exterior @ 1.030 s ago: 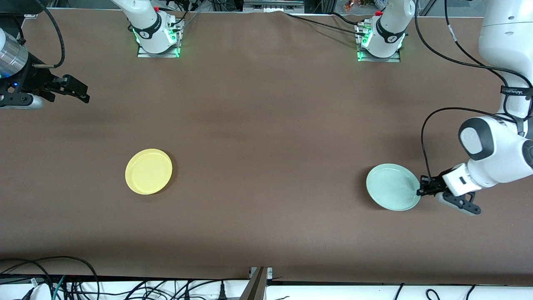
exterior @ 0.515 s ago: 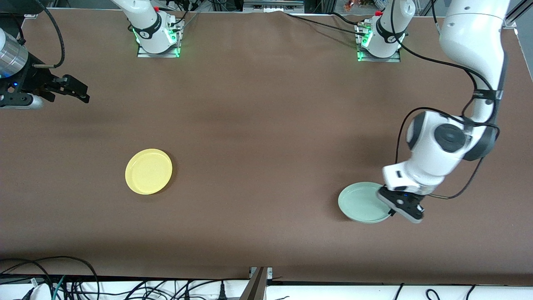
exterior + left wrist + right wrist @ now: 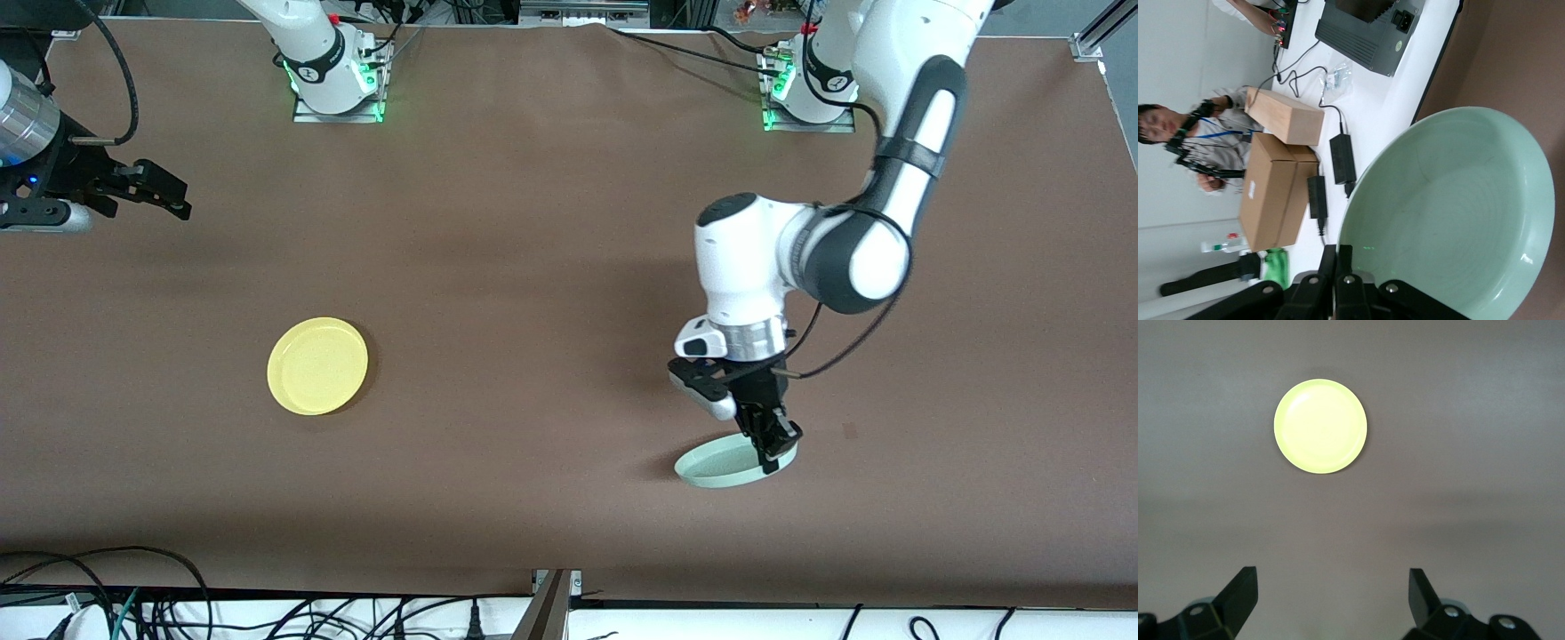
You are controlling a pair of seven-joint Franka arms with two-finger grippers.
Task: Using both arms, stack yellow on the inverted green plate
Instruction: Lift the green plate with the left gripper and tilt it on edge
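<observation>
Two white arms work at the brown bench (image 3: 551, 267). We see the left arm reach out from its base at the bench's top edge, bend at the elbow, and point its wrist down at a slant. Its left claw (image 3: 772, 444) is pressed together on the rim of the green plate (image 3: 725, 467). The plate is tilted, with its rim near the claw lifted, and we cannot tell if its low rim touches the bench. It is close to the bench's edge by the front camera, more toward the left arm's end. In the left wrist view the hollow side of the green plate (image 3: 1458, 213) faces the camera, and the claw's fingers (image 3: 1338, 280) pinch its rim.

We see the right arm waiting high at its own end of the bench, close to that end's edge. Its right claw (image 3: 164, 200) is spread wide and holds nothing. In the right wrist view its two fingers (image 3: 1238, 593) stand well apart.

The yellow plate (image 3: 317, 365) lies flat on the bench, hollow side up, toward the right arm's end. It is well apart from both claws. Between the two plates we see lots of bare brown bench.
</observation>
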